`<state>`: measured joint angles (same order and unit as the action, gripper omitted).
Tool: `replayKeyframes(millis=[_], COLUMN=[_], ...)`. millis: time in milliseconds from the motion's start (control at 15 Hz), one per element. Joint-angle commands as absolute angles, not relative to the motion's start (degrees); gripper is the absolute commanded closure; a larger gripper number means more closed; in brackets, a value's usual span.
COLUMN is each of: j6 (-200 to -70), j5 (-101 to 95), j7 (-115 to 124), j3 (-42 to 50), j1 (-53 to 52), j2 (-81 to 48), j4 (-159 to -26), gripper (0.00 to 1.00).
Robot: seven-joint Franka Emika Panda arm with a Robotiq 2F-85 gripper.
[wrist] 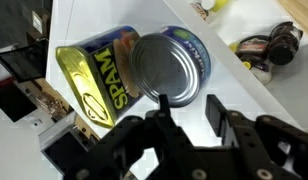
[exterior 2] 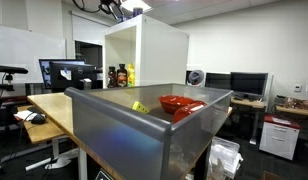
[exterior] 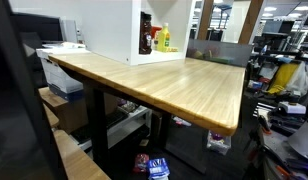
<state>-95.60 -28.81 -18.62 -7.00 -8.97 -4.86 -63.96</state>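
Hovering over the top of the white cabinet (exterior 2: 159, 55), your jaws stand roughly half parted and hold nothing. In the wrist view, bare cabinet top shows in the gap between the two fingers (wrist: 216, 112).

The round tin (wrist: 166, 68), blue-labelled with its silver end turned to the wrist camera, sits on top of the cabinet just ahead of the jaws. It rests against the SPAM can (wrist: 94, 85). One fingertip overlaps the tin's rim in that view, but I cannot tell whether it touches. Nor can I tell whether the tin stands upright or leans on the SPAM can.

As I judge it, you are right at the tin with no grip made, and it is resting on its own.

To take it, you would need wider jaws, since the tin looks broader than the present gap. You would also need a line that puts the fingers on its free sides, not where the SPAM can presses in. To leave it, rise straight off the cabinet so no finger drags the tin toward the cabinet's edge. The yellow bottle (wrist: 222, 4) and dark bottle (wrist: 279, 42) show just beyond that edge.
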Motion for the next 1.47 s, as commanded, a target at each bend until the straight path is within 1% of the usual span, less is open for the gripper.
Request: replayKeyframes(millis=[0,200,267,400,467,533,667,933,1400], j6=[-100.58,-104.46,-106.5,-107.86,-107.39,-107.53,-107.2,-105.21,-108.78], j5=[-23.82,-18.24,-14.53,-8.93,-5.09,-5.21,-3.92,-4.98,-4.98], j7=[-21.26,-23.68,-25.71,-28.9,-30.38,-29.58,-30.17,-29.56,-21.76], j3=[-6.61,-5.93,-5.3,-3.86,-2.59,-2.58,-1.88,-1.89,-1.61], j1=[-7.71,-7.38,-7.29,-7.9,-8.47,-8.52,-8.84,-8.44,-7.29], j2=[-0.05,3.65,6.33,10.95,15.08,15.73,19.65,21.61,22.04], j4=[-68.88,-73.13,-76.2,-83.16,-89.81,-91.34,-98.96,-105.87,-115.21], gripper=[0.27,0.12,0.01,0.0,0.0,0.0,0.0,0.0,0.0])
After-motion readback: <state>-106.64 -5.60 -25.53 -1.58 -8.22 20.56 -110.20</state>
